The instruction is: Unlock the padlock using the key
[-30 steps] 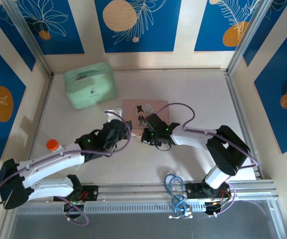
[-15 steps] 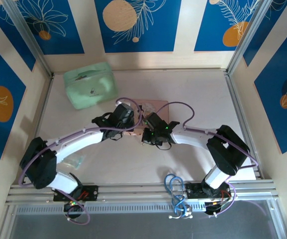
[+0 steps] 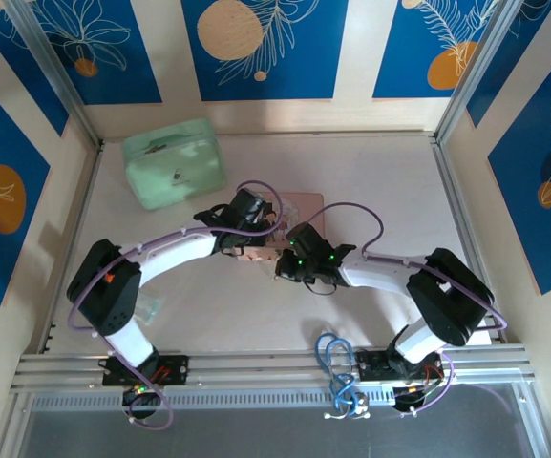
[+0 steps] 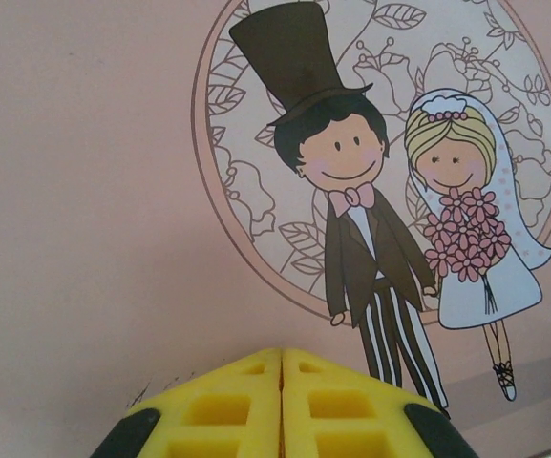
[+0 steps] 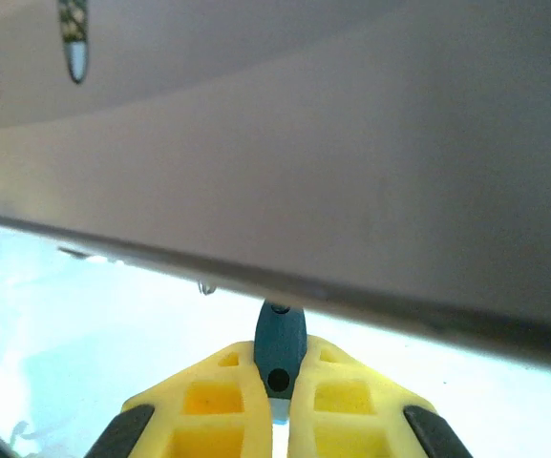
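The padlock is a small blue body with a round hole facing the right wrist camera. It hangs at the front rim of the pink picture tin. My right gripper is shut on the padlock, its yellow fingers pressing both sides. From above, this right gripper sits at the tin's near edge. My left gripper is shut, its jaws pressed together with nothing seen between them. It hovers low over the tin lid beside the drawn couple. The key is out of view.
A mint-green case stands at the back left. A clear plastic item lies by the left arm's base. Blue cable loops sit at the near rail. Metal frame posts border both sides.
My left arm has come down and a little to the right over the pink tin, beside the right gripper. The right gripper has barely moved.
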Controlling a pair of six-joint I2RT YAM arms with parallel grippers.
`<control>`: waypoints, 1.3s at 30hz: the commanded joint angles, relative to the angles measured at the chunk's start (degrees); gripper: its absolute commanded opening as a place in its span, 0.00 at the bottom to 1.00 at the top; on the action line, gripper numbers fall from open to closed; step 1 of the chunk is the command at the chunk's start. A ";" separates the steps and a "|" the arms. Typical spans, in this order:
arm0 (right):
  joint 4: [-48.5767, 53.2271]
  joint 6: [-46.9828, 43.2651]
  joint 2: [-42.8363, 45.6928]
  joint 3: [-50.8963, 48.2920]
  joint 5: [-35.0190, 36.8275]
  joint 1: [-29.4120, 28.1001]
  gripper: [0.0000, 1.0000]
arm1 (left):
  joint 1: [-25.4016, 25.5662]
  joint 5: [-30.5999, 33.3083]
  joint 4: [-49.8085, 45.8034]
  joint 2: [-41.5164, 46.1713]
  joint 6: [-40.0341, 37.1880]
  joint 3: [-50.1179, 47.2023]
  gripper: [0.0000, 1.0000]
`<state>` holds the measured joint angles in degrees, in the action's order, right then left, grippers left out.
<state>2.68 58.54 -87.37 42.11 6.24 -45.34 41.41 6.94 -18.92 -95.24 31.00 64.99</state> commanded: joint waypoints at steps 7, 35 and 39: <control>-4.26 3.08 1.24 -6.29 -7.30 3.53 0.00 | -0.54 -1.96 0.65 -2.51 0.94 -1.02 0.02; -1.45 1.81 3.35 -6.19 -5.93 7.64 0.00 | -1.42 -1.67 6.97 8.57 7.20 -17.42 0.34; 0.11 1.67 2.37 -4.93 -6.01 7.07 0.00 | -1.45 -1.32 7.01 9.53 7.30 -17.62 0.39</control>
<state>-3.16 57.01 -84.42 37.71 -3.07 -39.81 40.77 4.32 -4.64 -85.54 37.67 50.15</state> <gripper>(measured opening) 0.081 0.387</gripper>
